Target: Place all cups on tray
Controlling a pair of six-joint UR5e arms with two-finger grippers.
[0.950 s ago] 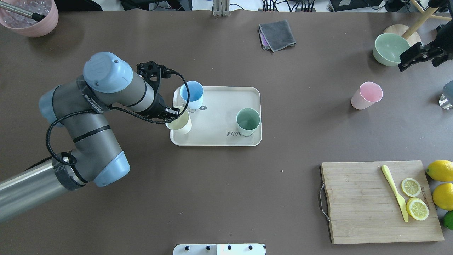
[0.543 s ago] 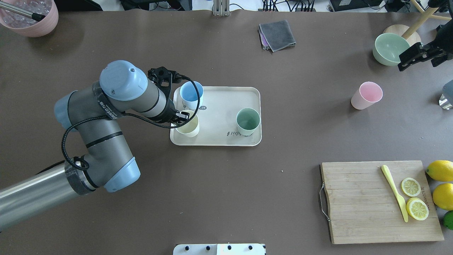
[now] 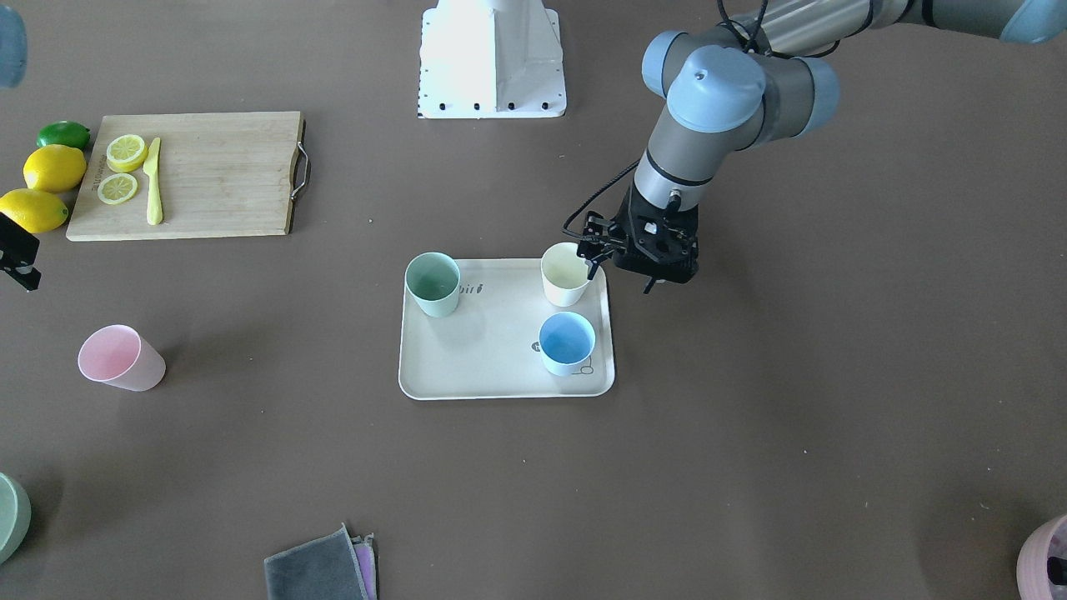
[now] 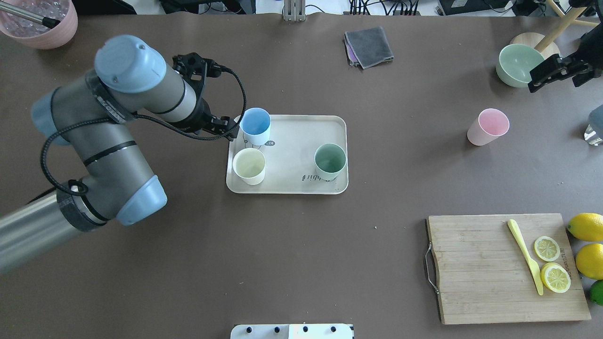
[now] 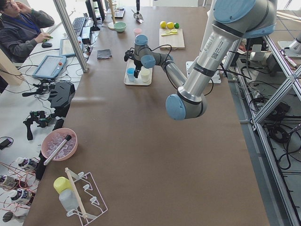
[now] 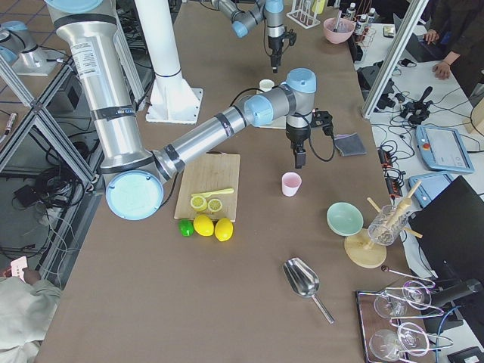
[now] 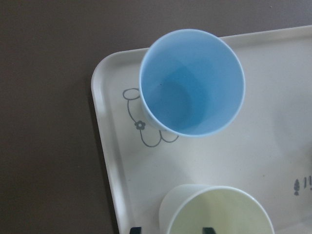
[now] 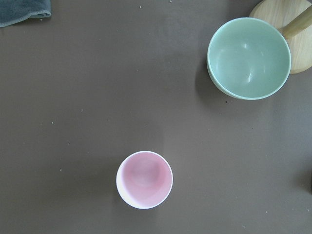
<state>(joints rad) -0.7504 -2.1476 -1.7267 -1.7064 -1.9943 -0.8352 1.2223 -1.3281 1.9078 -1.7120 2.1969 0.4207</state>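
Note:
The beige tray holds three upright cups: blue, pale yellow and green. The pink cup stands on the bare table, far right of the tray. My left gripper is open and empty, raised beside the tray's left edge, clear of the yellow cup. Its fingertips show at the bottom of the left wrist view. My right gripper hovers high near the pink cup, beyond it, and looks open and empty.
A green bowl and a wooden stand are beside the right gripper. A cutting board with lemon slices and a knife is front right. A grey cloth lies at the back, a pink bowl back left.
The left gripper let go of the yellow cup, which now stands on the tray, and pulled back up and to the left. The right gripper shifted slightly.

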